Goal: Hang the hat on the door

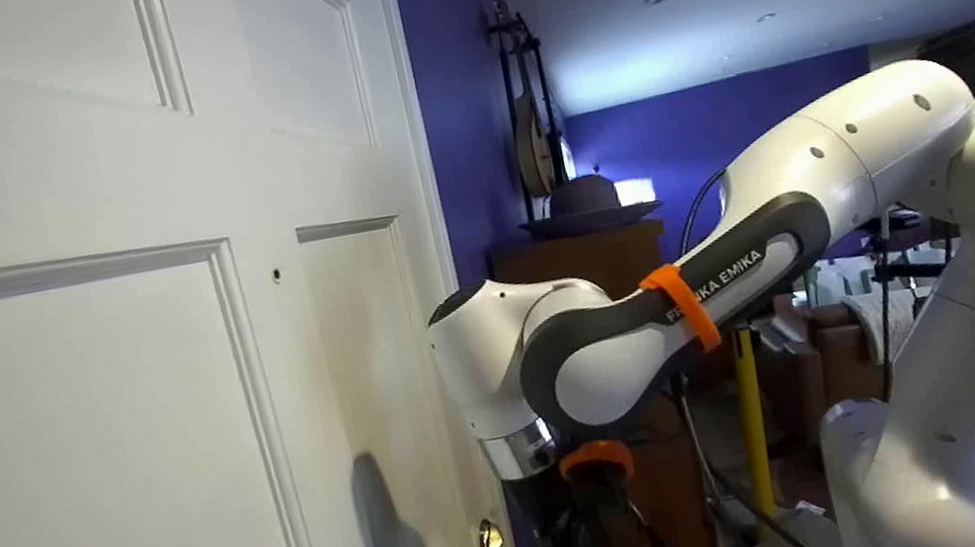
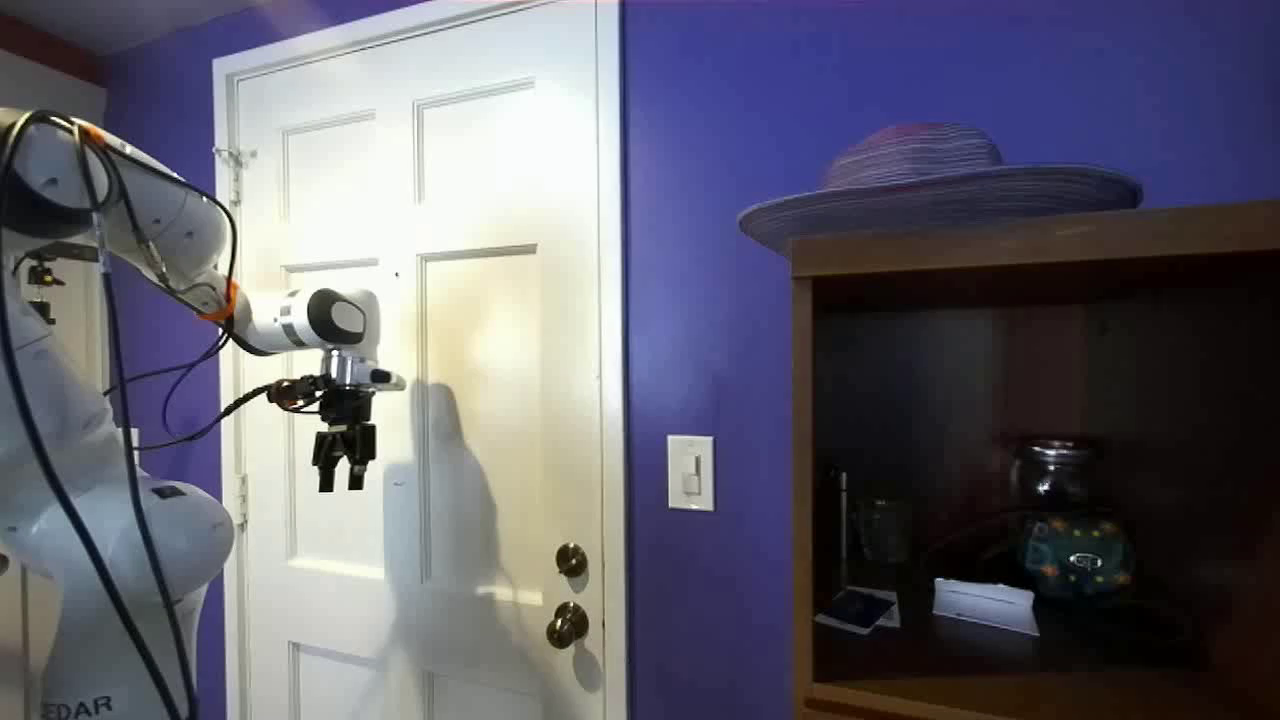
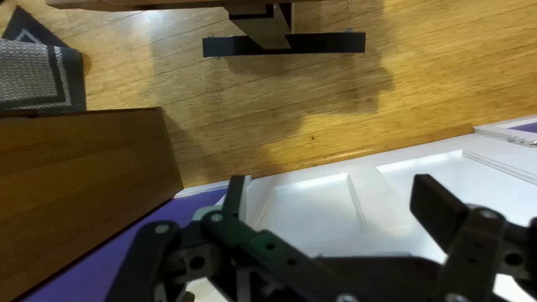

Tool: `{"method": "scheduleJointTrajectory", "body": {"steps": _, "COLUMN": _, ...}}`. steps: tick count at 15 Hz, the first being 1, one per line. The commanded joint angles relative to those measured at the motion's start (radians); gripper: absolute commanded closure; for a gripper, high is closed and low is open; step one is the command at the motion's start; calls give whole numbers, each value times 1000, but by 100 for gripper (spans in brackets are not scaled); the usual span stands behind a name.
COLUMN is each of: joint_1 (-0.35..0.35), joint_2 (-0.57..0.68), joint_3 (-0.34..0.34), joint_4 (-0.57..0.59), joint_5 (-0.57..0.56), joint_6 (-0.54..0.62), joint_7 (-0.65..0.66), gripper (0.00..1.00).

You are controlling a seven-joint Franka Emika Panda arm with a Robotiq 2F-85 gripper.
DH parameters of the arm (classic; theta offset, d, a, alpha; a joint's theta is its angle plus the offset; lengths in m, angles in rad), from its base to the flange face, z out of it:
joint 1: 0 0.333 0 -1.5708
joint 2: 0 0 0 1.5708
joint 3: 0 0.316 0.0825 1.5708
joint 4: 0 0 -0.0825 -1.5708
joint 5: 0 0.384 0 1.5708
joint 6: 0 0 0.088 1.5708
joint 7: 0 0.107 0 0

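The wide-brimmed dark hat [image 1: 586,204] lies on top of the brown cabinet, seen in both exterior views, and its brim [image 2: 915,195] overhangs the cabinet's near corner. The white panelled door [image 2: 390,240] is closed. My gripper [image 2: 341,482] points straight down in front of the door, well away from the hat and lower than it. In the wrist view the gripper [image 3: 330,181] has its fingers spread wide, with the door's panels [image 3: 314,209] and the wooden floor visible beyond the gap. The hat is outside the wrist view. The fingertips do not show clearly in an exterior view where the arm blocks them.
The cabinet [image 2: 1040,235] stands beside the door, its open shelf holding a jar [image 2: 1060,470] and papers. Brass door knobs [image 2: 567,625] stick out near the door's edge. A light switch [image 2: 690,472] sits on the purple wall. Cables [image 2: 210,430] hang from the arm.
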Motion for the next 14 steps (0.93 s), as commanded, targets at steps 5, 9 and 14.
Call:
{"method": "scheduleJointTrajectory", "body": {"steps": 5, "joint_1": 18, "joint_2": 4, "joint_3": -16, "joint_4": 1, "joint_5": -8, "joint_6": -1, "joint_7": 8, "gripper": 0}}
{"method": "scheduleJointTrajectory", "body": {"steps": 9, "joint_1": 18, "joint_2": 4, "joint_3": -16, "joint_4": 1, "joint_5": -8, "joint_6": -1, "joint_7": 8, "gripper": 0}}
{"method": "scheduleJointTrajectory", "body": {"steps": 14, "joint_1": -7, "joint_2": -43, "joint_3": -84, "joint_4": -9, "joint_5": -59, "joint_6": -6, "joint_7": -82, "gripper": 0}}
